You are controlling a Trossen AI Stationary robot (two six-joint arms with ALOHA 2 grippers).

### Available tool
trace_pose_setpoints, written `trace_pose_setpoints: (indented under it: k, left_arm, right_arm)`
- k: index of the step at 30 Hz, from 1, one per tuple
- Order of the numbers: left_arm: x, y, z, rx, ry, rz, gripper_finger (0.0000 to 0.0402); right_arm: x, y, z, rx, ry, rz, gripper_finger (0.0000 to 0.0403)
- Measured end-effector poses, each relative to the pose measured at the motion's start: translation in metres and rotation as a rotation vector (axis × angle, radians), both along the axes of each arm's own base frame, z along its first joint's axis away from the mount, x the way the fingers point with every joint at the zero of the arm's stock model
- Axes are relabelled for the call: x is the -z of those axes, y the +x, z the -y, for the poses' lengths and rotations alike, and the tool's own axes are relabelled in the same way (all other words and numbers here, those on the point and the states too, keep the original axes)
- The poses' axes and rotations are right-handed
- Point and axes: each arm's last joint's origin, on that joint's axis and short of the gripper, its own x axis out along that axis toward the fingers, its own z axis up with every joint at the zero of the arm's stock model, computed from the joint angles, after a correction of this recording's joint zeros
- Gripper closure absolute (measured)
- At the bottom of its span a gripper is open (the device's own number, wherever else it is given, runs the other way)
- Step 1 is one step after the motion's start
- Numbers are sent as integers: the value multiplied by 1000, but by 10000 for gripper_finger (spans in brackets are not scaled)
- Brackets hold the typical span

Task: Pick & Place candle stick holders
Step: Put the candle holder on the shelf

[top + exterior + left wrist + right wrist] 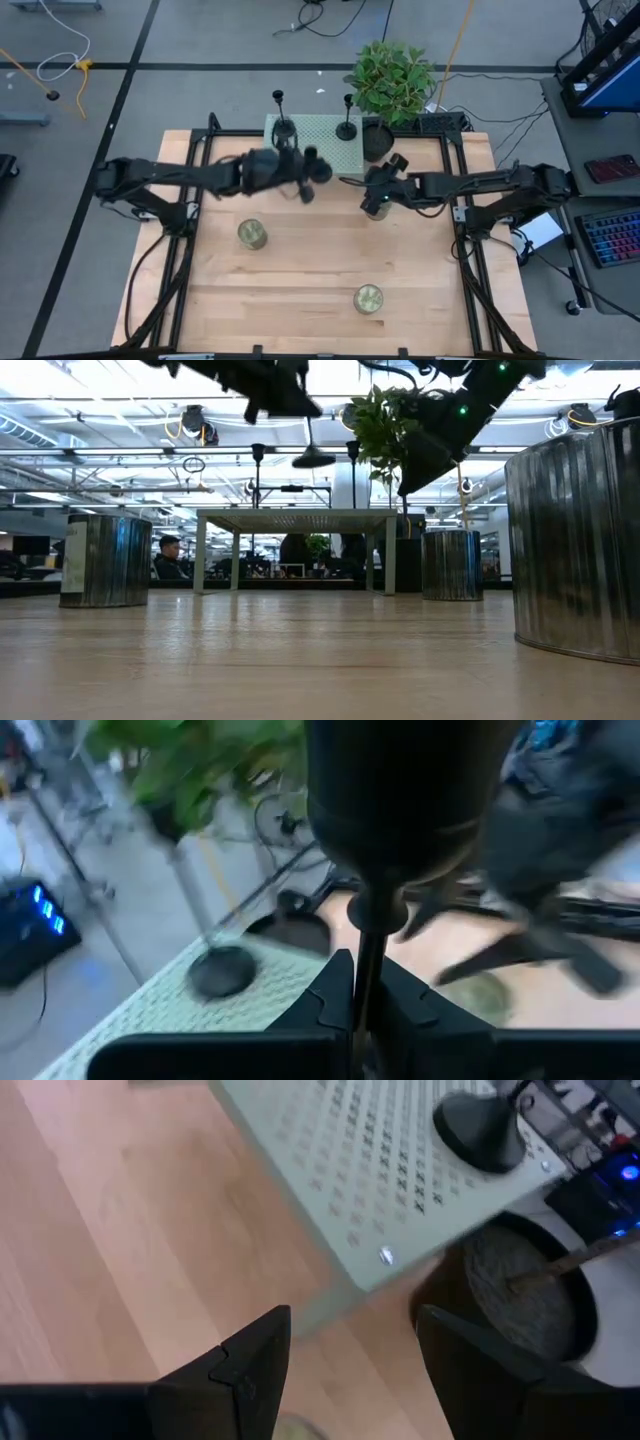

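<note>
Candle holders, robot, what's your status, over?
Left gripper shut on a candle stick holder, lifted over the table. Right gripper open, empty, beside the perforated tray. Two holders on tray. Potted plant close behind.

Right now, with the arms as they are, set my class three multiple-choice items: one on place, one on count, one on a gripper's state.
1. The two free candle stick holders stand:
A on the pale green perforated stand
B in the plant pot
C on the floor

2. Metal tins on the wooden table:
A one
B three
C five

3. The left gripper is:
A open and empty
B shut on a leaf
C shut on a candle stick holder's stem

Answers: 1 A, both bases sit on the stand. 2 B, the low view shows three. 3 C, its wrist view shows the stem pinched.
</note>
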Motion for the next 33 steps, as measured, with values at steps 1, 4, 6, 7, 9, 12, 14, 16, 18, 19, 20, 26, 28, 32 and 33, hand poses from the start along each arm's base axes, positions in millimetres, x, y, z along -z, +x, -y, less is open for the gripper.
trace_pose_setpoints:
  k: [1, 4, 6, 7, 9, 12, 14, 16, 18, 19, 20, 26, 28, 32, 33]
  left_arm:
    - [4, 0, -10, -17, -6, -9, 389]
    - [12, 2, -39, -56, -12, -4, 390]
    - [11, 0, -52, -81, -9, 30, 390]
    - [9, -1, -59, -91, -6, 51, 389]
    - [8, -6, -71, -125, -15, 57, 388]
    - [15, -6, -85, -167, -25, 59, 390]
    - [19, -8, -91, -181, -40, 47, 390]
    - [23, -4, -96, -191, -37, 60, 390]
    - [32, -2, -99, -201, -48, 26, 390]
    - [35, 0, -101, -206, -48, 26, 390]
    - [37, 2, -103, -206, -44, 37, 390]
    - [41, 1, -116, -253, -35, 60, 390]
    - [43, -1, -120, -268, -39, 50, 390]
    - [42, -3, -124, -234, -45, 54, 390]
    - [42, -4, -125, -229, -48, 53, 390]
  right_arm:
    - [2, -1, 0, -1, -2, 25, 188]
    - [11, -9, -1, -3, -6, 53, 188]
    - [13, -12, -1, -5, -6, 93, 188]
    - [16, -15, -1, -4, -7, 98, 188]
    - [19, -16, -1, -5, -9, 139, 188]
    - [24, -18, -1, -5, -11, 167, 188]
    - [27, -20, -1, -6, -11, 190, 188]
    - [28, -20, -1, -6, -12, 202, 188]
    - [29, -21, -1, -6, -12, 208, 188]
    - [29, -21, -1, -6, -13, 208, 188]
    - [28, -20, -1, -6, -13, 223, 188]
    - [28, -19, -2, -26, 4, 232, 188]
    - [27, -19, -2, -25, 3, 232, 188]
    - [28, -19, -2, -25, 3, 230, 188]
    - [28, -19, -2, -25, 4, 230, 188]
